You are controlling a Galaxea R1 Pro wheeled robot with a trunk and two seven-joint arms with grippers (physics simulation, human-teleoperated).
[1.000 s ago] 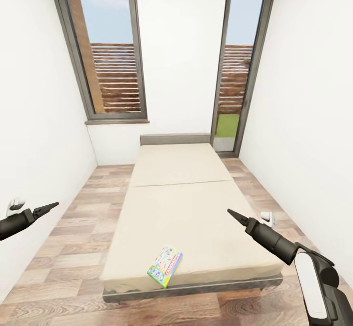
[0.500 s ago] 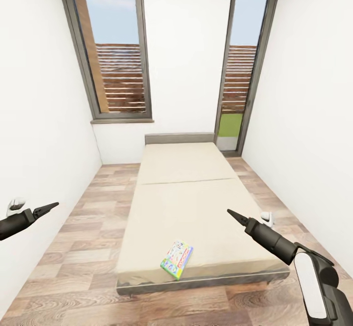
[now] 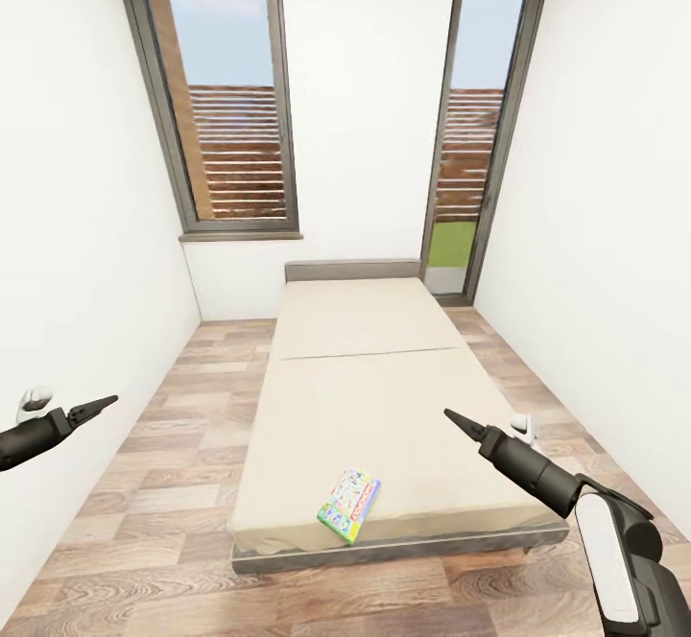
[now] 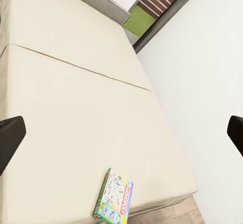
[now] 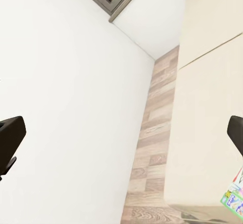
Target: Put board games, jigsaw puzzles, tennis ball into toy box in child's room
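While both arms hang out in front with nothing in them, the left gripper sits low by the left wall and the right gripper is over the right part of the bed. From the head view the fingers on each read as one closed-looking point, but in both wrist views the two dark fingertips sit at opposite frame edges with a big gap, so I read both as spread wide, empty.

Board game: flat colourful box, green edge, lying flat on the beige mattress close to the foot edge. It is below and to the left of the right gripper, well apart from it, and further off to the right of the left gripper, also lower. No contact with either. In the left wrist view the box is between the two fingertips, further out along the mattress, near the edge. In the right wrist view just a corner of it shows by one fingertip.

Bed runs lengthwise away from the grippers toward the far wall, dark grey headboard at the end, seam across the mattress midway. Window is beyond the left gripper, glass door beyond the right. Wood-plank floor on both sides of the bed.
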